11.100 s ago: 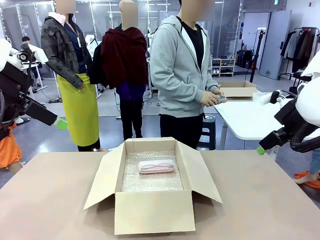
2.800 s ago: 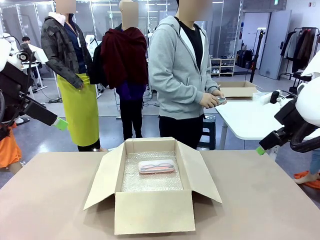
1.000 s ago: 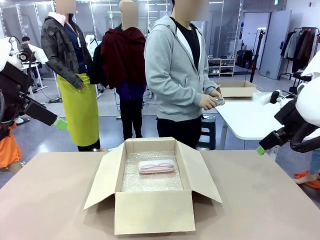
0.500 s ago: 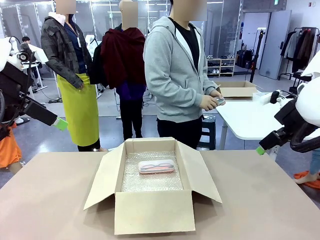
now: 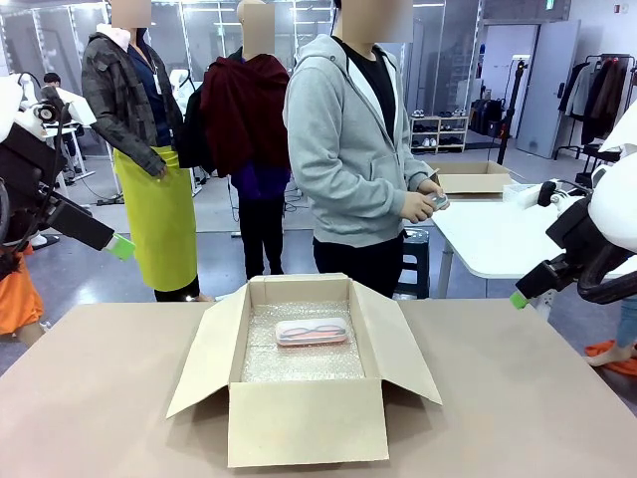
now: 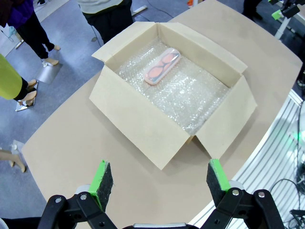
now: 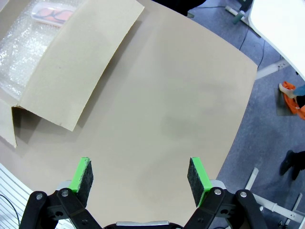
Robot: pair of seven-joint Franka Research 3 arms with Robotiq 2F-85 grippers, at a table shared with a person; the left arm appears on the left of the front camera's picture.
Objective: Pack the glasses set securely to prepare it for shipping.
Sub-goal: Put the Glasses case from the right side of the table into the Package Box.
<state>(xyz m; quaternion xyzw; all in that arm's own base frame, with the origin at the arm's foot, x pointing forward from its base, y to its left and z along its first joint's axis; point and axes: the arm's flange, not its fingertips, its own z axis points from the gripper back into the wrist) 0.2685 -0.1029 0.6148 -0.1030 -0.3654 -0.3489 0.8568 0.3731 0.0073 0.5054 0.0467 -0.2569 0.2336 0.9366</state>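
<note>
Tan table [image 5: 518, 398] bearing an open box [image 5: 309, 423].
Inside the box, pink case [image 5: 312, 332] on bubble wrap [image 5: 299, 363]; left gripper [image 6: 159, 174] and right gripper [image 7: 139, 171], clear of the box, both spread empty.

The box [image 5: 307, 423] is plain brown cardboard, matt and dry-looking, and the desk [image 5: 90, 398] under it has a smooth, matt beige top. Inside the box, the bubble wrap [image 5: 299, 363] is clear plastic, pimpled and glinting, and the pink case [image 5: 312, 332] on it is smooth translucent plastic with a soft sheen. The left tool [image 6: 159, 177] and right tool [image 7: 140, 174] are black, hard and faintly shiny, with matt green pads [image 6: 101, 177].
</note>
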